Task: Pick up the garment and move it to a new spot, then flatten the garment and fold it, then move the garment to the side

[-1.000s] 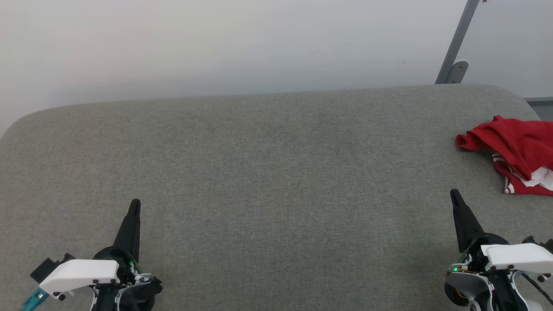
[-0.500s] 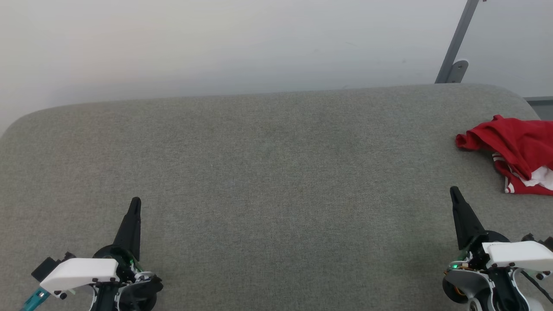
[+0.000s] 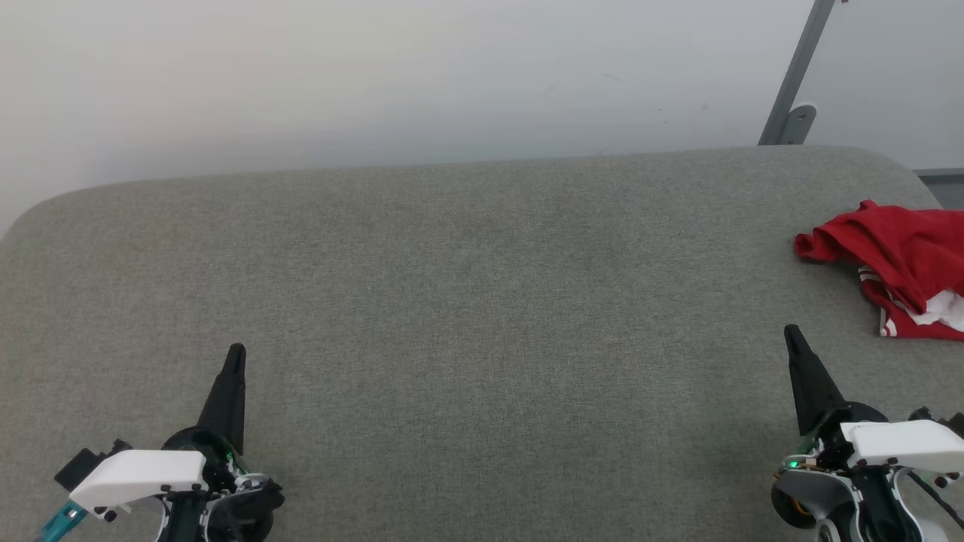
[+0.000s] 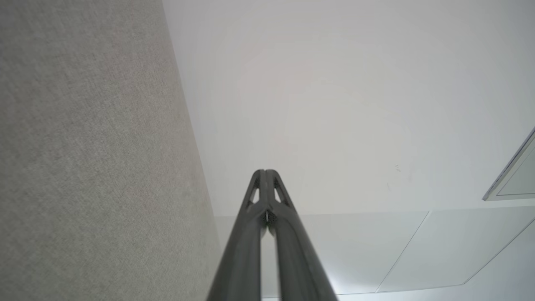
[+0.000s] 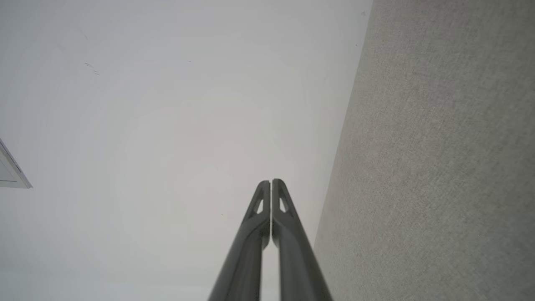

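Note:
The garment (image 3: pixel 900 256) lies crumpled at the far right of the grey fabric surface (image 3: pixel 482 316), red with a bit of white and striped trim, partly cut off by the head view's edge. My right gripper (image 3: pixel 791 335) is shut and empty at the lower right, a short way in front and to the left of the garment, apart from it. At the lower left my left gripper (image 3: pixel 236 351) is shut and empty too. The wrist views show each pair of tips pressed together, left gripper (image 4: pixel 265 172) and right gripper (image 5: pixel 270 182), above the grey fabric.
A pale wall (image 3: pixel 376 75) runs behind the surface's rounded far edge. A grey metal post (image 3: pixel 794 83) with a bracket stands at the back right. Open grey fabric spreads between the two grippers.
Both grippers have crept very slightly up the head view. The garment has not moved.

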Robot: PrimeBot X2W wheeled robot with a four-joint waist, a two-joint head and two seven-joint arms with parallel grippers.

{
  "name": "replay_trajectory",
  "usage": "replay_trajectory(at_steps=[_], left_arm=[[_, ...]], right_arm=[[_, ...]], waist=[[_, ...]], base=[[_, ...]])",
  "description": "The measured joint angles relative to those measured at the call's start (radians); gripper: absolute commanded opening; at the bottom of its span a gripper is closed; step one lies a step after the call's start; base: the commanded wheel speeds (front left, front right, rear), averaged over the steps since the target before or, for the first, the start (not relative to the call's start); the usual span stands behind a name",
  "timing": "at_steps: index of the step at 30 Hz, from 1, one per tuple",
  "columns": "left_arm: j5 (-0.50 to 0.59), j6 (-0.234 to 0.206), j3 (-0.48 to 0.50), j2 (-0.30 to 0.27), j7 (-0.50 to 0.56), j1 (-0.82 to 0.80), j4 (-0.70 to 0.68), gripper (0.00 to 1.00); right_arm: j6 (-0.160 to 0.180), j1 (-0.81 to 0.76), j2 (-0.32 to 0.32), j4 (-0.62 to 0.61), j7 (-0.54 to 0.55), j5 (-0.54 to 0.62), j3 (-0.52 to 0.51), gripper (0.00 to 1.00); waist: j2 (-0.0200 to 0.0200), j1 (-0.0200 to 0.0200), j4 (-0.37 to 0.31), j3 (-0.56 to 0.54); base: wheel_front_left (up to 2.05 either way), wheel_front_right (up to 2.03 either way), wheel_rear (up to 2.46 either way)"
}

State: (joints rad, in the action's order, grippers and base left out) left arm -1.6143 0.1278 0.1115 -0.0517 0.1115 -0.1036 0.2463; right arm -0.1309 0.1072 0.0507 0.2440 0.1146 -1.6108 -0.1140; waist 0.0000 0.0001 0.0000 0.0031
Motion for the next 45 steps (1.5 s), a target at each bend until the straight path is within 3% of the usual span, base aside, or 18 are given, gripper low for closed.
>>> replay_trajectory(at_steps=[45], left_arm=[[0.000,0.000,0.002,0.002,0.002,0.000,0.000,0.00]], right_arm=[[0.000,0.000,0.000,0.000,0.000,0.000,0.000,0.00]], waist=[[0.0000,-0.0001,0.000,0.000]], base=[[0.00,0.00,0.00]])
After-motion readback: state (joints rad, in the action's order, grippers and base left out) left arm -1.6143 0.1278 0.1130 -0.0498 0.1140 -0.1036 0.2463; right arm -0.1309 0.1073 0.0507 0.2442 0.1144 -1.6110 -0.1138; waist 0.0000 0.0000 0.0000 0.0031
